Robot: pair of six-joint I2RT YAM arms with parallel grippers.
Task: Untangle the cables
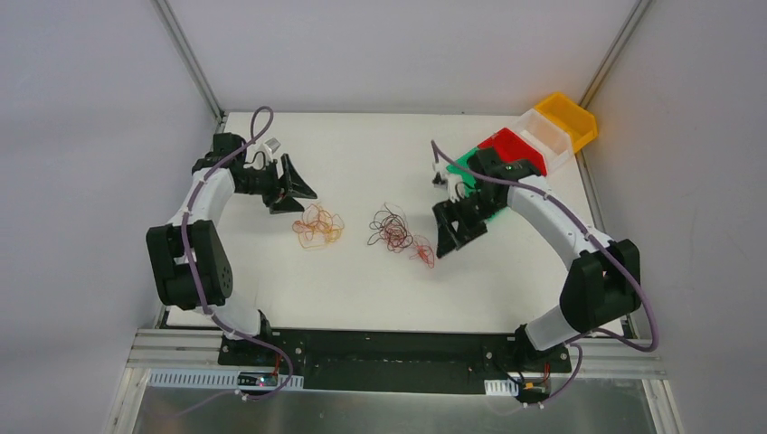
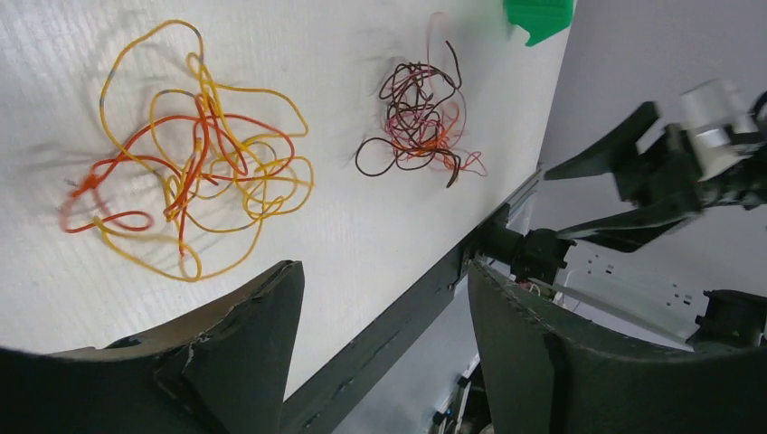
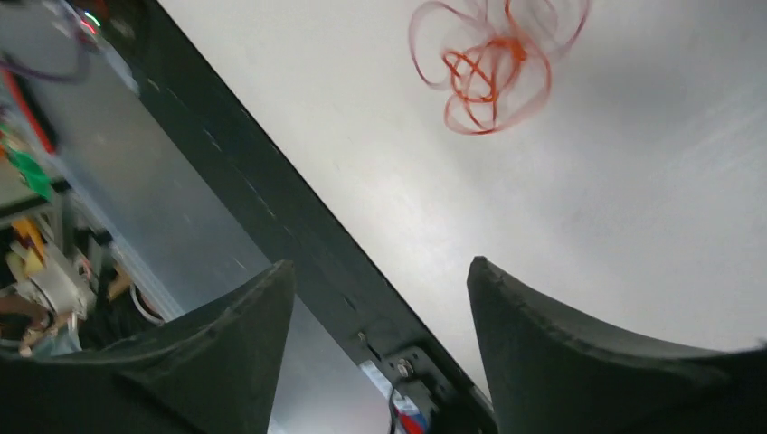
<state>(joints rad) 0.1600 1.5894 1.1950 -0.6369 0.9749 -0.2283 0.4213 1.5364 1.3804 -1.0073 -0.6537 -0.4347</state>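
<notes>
The cables lie in two loose clumps on the white table (image 1: 362, 289). A yellow and orange clump (image 1: 318, 224) is left of centre, and it shows in the left wrist view (image 2: 194, 172). A dark brown and red clump (image 1: 398, 233) lies to its right, also in the left wrist view (image 2: 421, 117). Its red end shows blurred in the right wrist view (image 3: 493, 68). My left gripper (image 1: 294, 194) is open and empty, up-left of the yellow clump. My right gripper (image 1: 457, 231) is open and empty, just right of the dark clump.
A row of bins stands at the back right: green (image 1: 472, 167), red (image 1: 514, 149), clear (image 1: 547, 136) and yellow (image 1: 568, 117). The black table edge (image 2: 398, 325) and the metal frame run along the front. Grey walls close in the sides.
</notes>
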